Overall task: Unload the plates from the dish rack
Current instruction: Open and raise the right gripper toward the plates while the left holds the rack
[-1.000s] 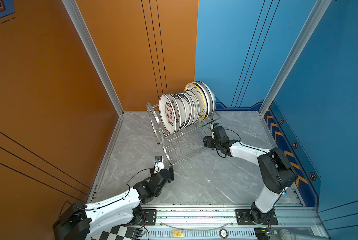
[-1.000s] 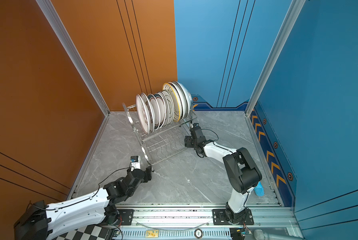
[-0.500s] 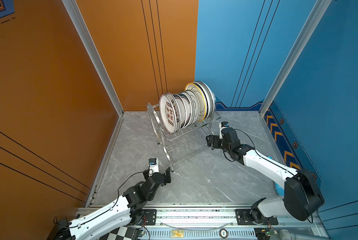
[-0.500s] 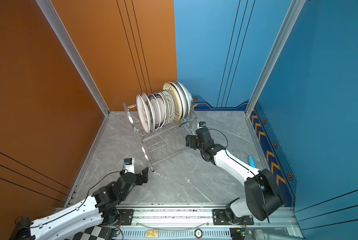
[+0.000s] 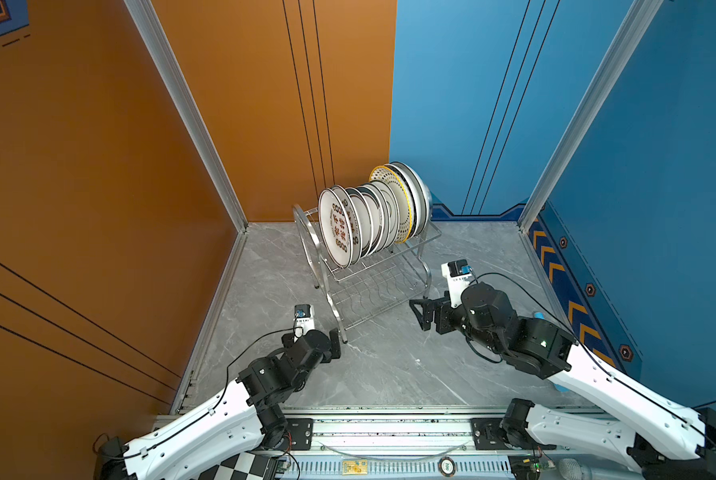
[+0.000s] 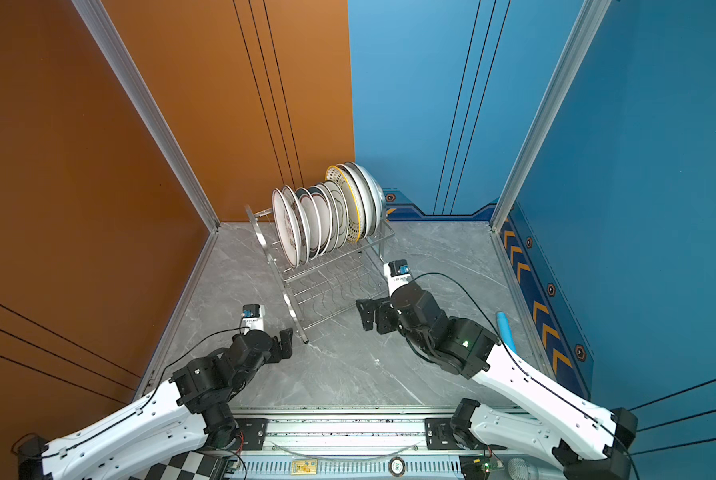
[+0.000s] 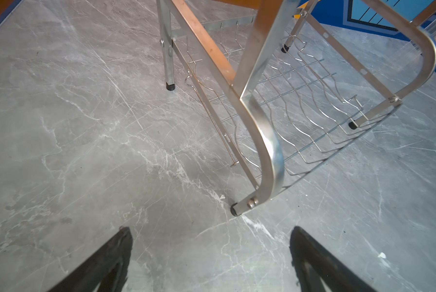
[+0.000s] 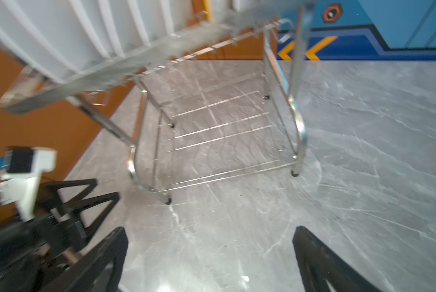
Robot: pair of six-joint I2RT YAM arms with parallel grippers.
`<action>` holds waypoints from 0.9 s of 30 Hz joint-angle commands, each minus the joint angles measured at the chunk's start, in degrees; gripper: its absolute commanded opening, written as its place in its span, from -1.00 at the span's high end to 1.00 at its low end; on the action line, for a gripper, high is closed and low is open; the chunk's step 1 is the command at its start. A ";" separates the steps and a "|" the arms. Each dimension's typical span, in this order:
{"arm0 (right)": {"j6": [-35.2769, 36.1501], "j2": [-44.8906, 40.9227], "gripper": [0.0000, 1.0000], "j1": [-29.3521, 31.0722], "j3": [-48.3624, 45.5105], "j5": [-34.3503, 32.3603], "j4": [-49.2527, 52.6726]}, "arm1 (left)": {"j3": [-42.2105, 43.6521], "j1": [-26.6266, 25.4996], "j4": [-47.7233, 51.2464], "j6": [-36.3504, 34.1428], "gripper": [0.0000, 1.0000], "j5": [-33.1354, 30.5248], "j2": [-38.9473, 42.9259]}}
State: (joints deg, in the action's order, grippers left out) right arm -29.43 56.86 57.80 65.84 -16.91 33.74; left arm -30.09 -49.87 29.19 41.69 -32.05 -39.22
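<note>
Here we go: the dish rack stands mid-frame in both top views, toward the back corner of the grey tabletop. The plates are all packed upright along its upper tier; the lower tier is bare wire. The left fingers are spread wide and empty, low in the frame just beside the rack's near leg. The right fingers are just as wide apart with nothing between them, right of centre near the rack's other end. Nothing unloaded yet, by the look of it. Those plates will be stiff, glazed, slick and brittle, with some weight. I'd pinch one at its exposed top rim and lift it straight up out of the wires. The lettered front plate looks easiest to reach. The rack looks light enough to shift.
</note>
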 commanded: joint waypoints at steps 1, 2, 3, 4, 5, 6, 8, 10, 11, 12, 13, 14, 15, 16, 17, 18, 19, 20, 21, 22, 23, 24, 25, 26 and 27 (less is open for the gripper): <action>-0.30 4.85 -1.00 7.52 8.84 -7.87 4.43 | -2.48 0.60 4.19 0.24 -0.96 3.64 -0.33; 0.60 7.27 -1.00 9.62 12.22 -8.34 4.17 | -2.95 0.73 4.21 0.15 -0.96 4.43 -0.26; 1.11 9.21 -1.00 11.16 14.88 -8.83 4.11 | -3.54 0.74 4.27 0.06 -0.96 4.90 -0.18; 1.58 11.63 -1.00 12.73 18.13 -9.21 3.97 | -3.83 0.73 4.26 0.16 -0.96 5.28 0.01; 2.40 14.00 -1.00 13.90 21.27 -9.11 3.88 | -4.05 0.60 4.29 0.39 -0.96 5.75 0.21; 2.93 15.69 -1.00 14.65 23.68 -9.30 3.94 | -4.28 0.68 4.37 0.36 -0.96 5.99 0.45; 3.65 19.10 -1.00 15.55 28.19 -9.40 3.62 | -4.80 0.73 5.17 1.45 -0.96 5.99 0.85; 3.80 21.67 -0.97 15.57 31.63 -9.34 3.17 | -5.27 0.81 6.26 2.55 -0.96 5.61 0.87; 4.38 22.73 -0.96 15.59 32.71 -9.05 2.13 | -5.67 0.92 7.39 4.08 -0.96 4.77 0.82; 4.64 23.75 -0.95 15.50 33.73 -8.99 1.74 | -5.92 1.08 8.14 4.76 -0.96 4.38 0.47; 4.65 24.93 -0.95 15.43 35.36 -9.51 1.72 | -6.25 1.17 8.71 4.70 -0.96 4.26 0.23; 4.60 26.01 -0.94 15.20 36.48 -9.61 1.48 | -6.67 1.37 9.60 5.12 -0.96 4.04 -0.14; 4.35 26.79 -0.93 14.86 36.67 -8.90 1.19 | -7.16 1.58 10.43 5.68 -0.96 3.83 -0.58; 3.60 27.79 -0.92 14.21 39.16 -8.01 1.16 | -7.68 2.08 11.26 6.20 -0.96 4.08 -1.05; 2.98 28.48 -0.90 13.87 39.90 -7.43 1.05 | -8.08 2.47 11.47 6.16 -0.96 4.80 -1.43; 2.76 29.18 -0.88 13.67 40.59 -6.67 0.66 | -8.38 2.88 11.37 5.89 -0.95 5.84 -1.71; 2.38 29.97 -0.88 13.35 41.42 -6.12 0.63 | -8.75 3.31 11.50 5.56 -0.96 6.39 -1.88; 2.19 30.72 -0.85 12.99 42.17 -5.41 0.63 | -8.97 3.78 11.48 5.34 -0.96 6.90 -1.83; 1.93 31.29 -0.84 12.71 42.80 -4.95 0.59 | -9.15 4.21 11.50 5.20 -0.96 7.40 -1.83; 1.76 32.06 -0.83 12.31 43.68 -4.26 0.63 | -9.36 4.89 11.54 4.91 -0.96 8.40 -1.82; 1.62 32.61 -0.82 11.91 44.15 -3.73 0.71 | -9.58 5.53 11.41 4.45 -0.96 9.51 -1.92; 1.41 33.27 -0.81 11.28 44.74 -2.91 0.63 | -9.86 6.06 11.42 3.84 -0.96 10.50 -1.99; 1.14 33.84 -0.79 10.74 45.18 -2.26 0.63 | -10.03 6.45 11.48 3.29 -0.96 10.83 -2.21; 1.04 34.53 -0.77 10.22 45.65 -1.45 0.63 | -10.12 6.67 11.47 2.65 -0.96 11.01 -2.36; 1.04 35.23 -0.75 9.89 46.22 -0.92 0.63 | -10.18 6.67 11.50 1.98 -0.96 10.92 -2.48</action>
State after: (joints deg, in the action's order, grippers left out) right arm -27.29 90.45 68.82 109.97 -20.67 34.70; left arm -38.72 -43.81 38.94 45.74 -23.29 -41.39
